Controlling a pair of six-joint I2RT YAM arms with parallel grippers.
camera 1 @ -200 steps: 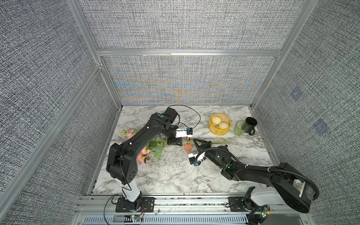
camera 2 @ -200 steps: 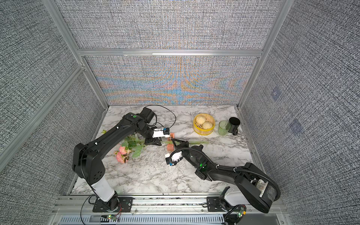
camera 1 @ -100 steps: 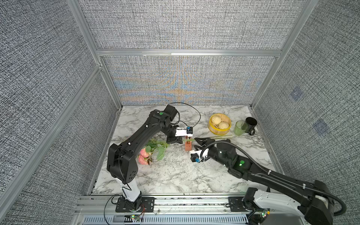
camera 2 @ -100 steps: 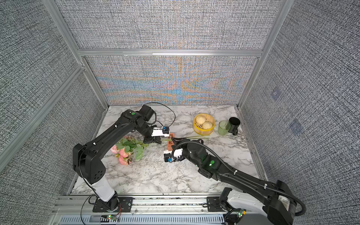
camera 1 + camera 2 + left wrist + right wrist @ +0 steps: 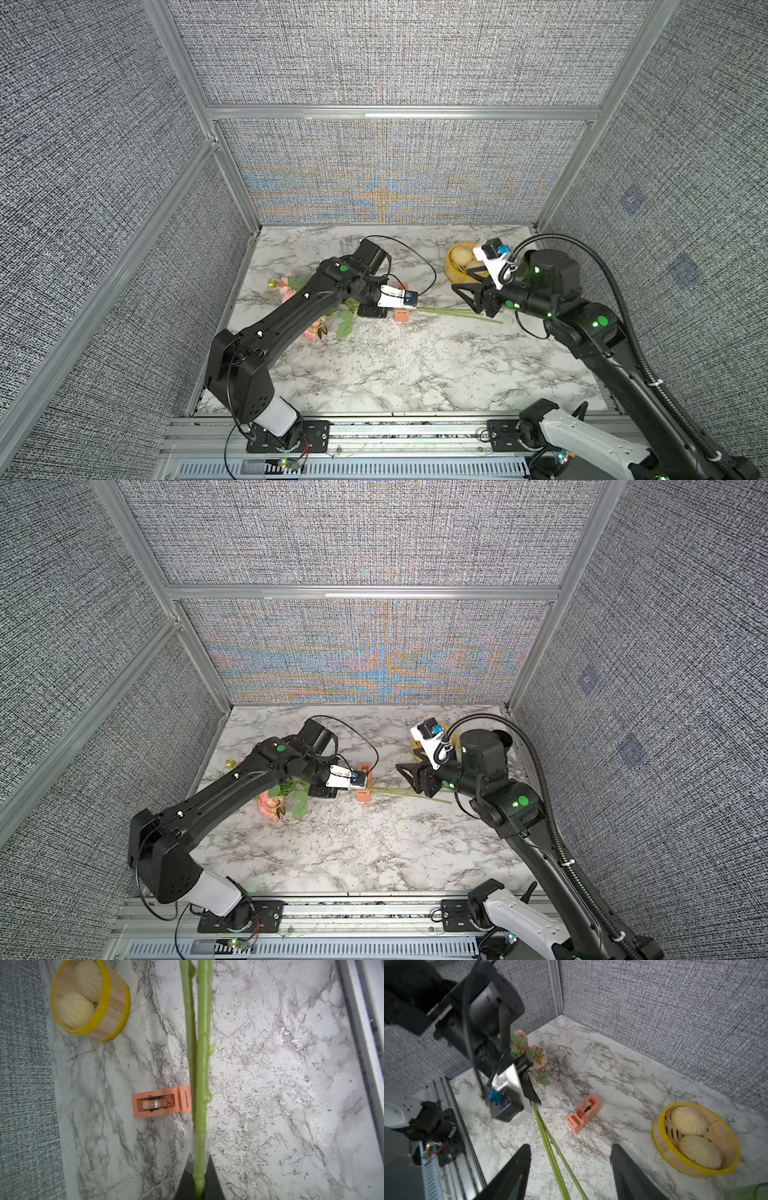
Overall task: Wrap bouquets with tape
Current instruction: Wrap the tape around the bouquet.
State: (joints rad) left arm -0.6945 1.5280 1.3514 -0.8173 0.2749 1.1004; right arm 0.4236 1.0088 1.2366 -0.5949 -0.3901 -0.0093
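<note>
The bouquets (image 5: 320, 328) lie as one bunch at the left, pink roses and leaves partly under my left arm. Their long green stems (image 5: 453, 312) run right across the marble, as both top views show. My left gripper (image 5: 200, 1167) is shut on the stems (image 5: 200, 1064) near the leaves. The tape sits in a salmon-orange dispenser (image 5: 401, 316) standing on the table below the stems; it is also plain in the left wrist view (image 5: 160, 1102) and the right wrist view (image 5: 584, 1112). My right gripper (image 5: 571, 1147) hangs open above the stems' far end (image 5: 550, 1147), touching nothing.
A yellow steamer basket (image 5: 654, 1132) with two buns stands at the back right, just behind my right gripper (image 5: 465, 284). A green cup edge (image 5: 753, 1192) shows beside it. Grey fabric walls close three sides; a metal rail (image 5: 374, 428) runs along the front.
My right arm has swung from beside the dispenser out to the right, over the stem ends, and its jaws have opened. The left gripper has closed further on the stems.
</note>
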